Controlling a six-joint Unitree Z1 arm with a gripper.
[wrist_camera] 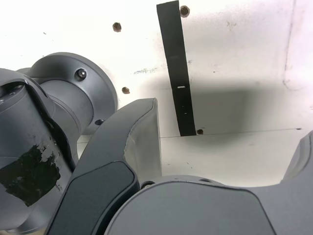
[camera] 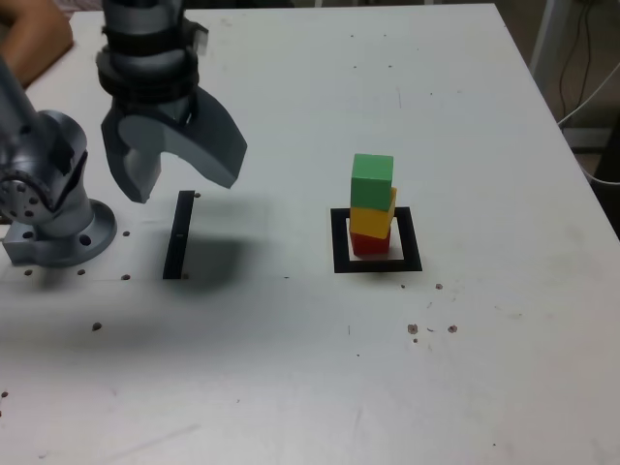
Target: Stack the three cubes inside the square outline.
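Three cubes [camera: 372, 205] stacked inside square outline [camera: 377, 264], end effector [camera: 174, 179] empty

No text, label, brand, number or sign can be read in either view. The surfaces in sight carry no lettering that can be made out.

Green cube [camera: 372, 179], yellow cube [camera: 371, 221], red cube [camera: 369, 243].

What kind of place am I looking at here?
Probably a robotics lab bench: a white table with screw holes, an arm base bolted to it, its open claw raised, and cables beyond the edge.
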